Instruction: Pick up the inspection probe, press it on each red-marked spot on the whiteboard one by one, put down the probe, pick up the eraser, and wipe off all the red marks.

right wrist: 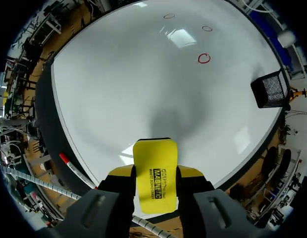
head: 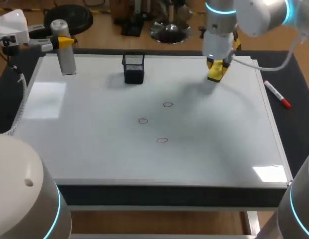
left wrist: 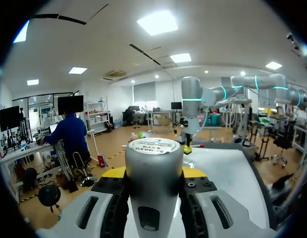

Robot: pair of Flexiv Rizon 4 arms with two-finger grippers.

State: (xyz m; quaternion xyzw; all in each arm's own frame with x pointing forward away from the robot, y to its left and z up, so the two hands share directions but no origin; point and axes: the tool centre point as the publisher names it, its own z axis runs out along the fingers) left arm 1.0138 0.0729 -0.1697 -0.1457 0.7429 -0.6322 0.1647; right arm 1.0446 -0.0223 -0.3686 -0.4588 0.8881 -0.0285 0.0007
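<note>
Left gripper (head: 65, 43) is clamped on the grey probe (left wrist: 153, 173), holding it upright well left of the black mesh holder (head: 133, 68), so it isn't put down yet, and I can't tell if the pressing is done. In front of the holder, slightly to its right, all three red marks (head: 142, 120) sit unwiped on the whiteboard (head: 94, 149). Well right of the holder, the right gripper (head: 218, 65) grips the yellow eraser (right wrist: 154, 176) with a clear run to the marks, and a red marker (head: 277, 94) lies further right, off the board.

Lower end of probe (left wrist: 153, 183) cut off by view's edge, rear of eraser (right wrist: 155, 173) hidden between right fingers (right wrist: 116, 191)
</note>
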